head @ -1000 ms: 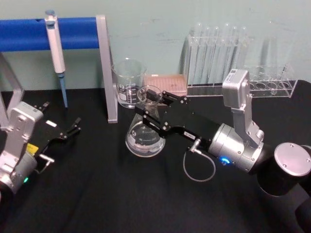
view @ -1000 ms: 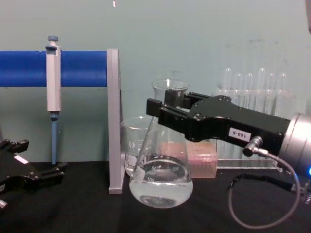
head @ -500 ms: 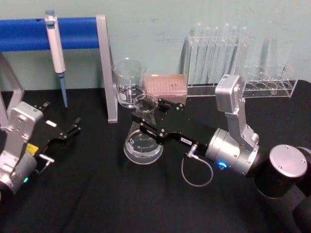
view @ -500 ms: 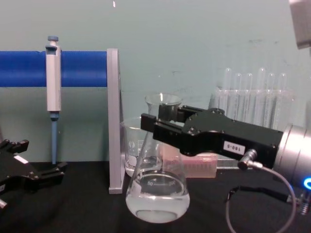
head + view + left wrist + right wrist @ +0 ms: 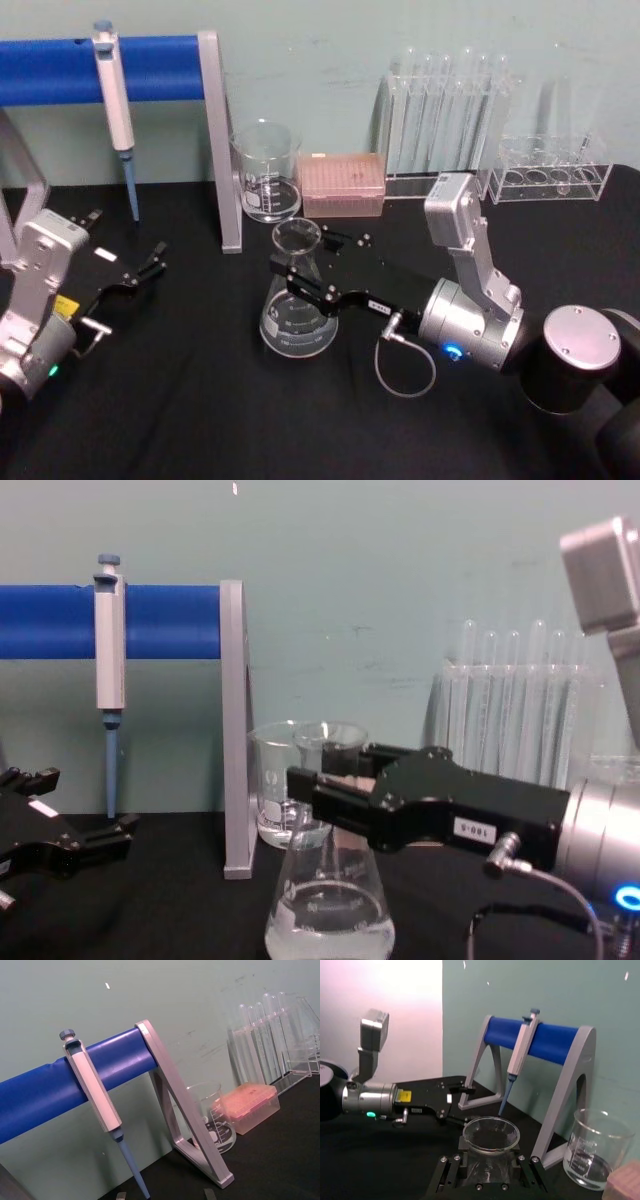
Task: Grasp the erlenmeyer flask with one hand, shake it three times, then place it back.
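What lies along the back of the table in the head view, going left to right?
Pipette → grey stand upright → beaker → pink box → tall test tubes → low clear rack. The erlenmeyer flask, gripped by the right claw, is nearer the robot.

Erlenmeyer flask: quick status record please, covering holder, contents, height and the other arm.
flask: erlenmeyer flask, upright, clear liquid in base
held by: right gripper, shut on its neck
height: base low over the black table; contact unclear
behind it: beaker
idle arm: left gripper, open, at table's left
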### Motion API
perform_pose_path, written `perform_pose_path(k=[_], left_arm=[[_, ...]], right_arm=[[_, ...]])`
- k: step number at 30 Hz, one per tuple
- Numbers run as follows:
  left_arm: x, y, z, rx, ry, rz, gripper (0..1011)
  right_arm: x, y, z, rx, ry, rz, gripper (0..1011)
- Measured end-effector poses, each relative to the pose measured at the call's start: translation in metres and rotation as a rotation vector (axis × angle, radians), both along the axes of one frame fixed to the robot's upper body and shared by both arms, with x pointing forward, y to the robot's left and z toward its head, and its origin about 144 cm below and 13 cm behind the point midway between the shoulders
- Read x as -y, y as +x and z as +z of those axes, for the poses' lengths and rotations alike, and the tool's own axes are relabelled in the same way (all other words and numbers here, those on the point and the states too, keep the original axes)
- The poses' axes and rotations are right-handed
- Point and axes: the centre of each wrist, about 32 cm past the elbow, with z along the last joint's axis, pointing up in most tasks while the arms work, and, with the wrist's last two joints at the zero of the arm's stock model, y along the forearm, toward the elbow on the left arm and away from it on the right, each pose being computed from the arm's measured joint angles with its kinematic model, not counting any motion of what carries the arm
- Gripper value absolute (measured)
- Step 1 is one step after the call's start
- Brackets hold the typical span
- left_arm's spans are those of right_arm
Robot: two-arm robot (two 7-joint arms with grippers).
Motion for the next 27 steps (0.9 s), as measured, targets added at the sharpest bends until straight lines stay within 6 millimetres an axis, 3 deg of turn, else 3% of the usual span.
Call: perform_pose_path(k=[27], left_arm=[[0.0,0.0,0.0,0.0,0.0,0.0,1001]], right_arm=[[0.001,0.007,-0.025,-0.067,-0.05,0.011,457]])
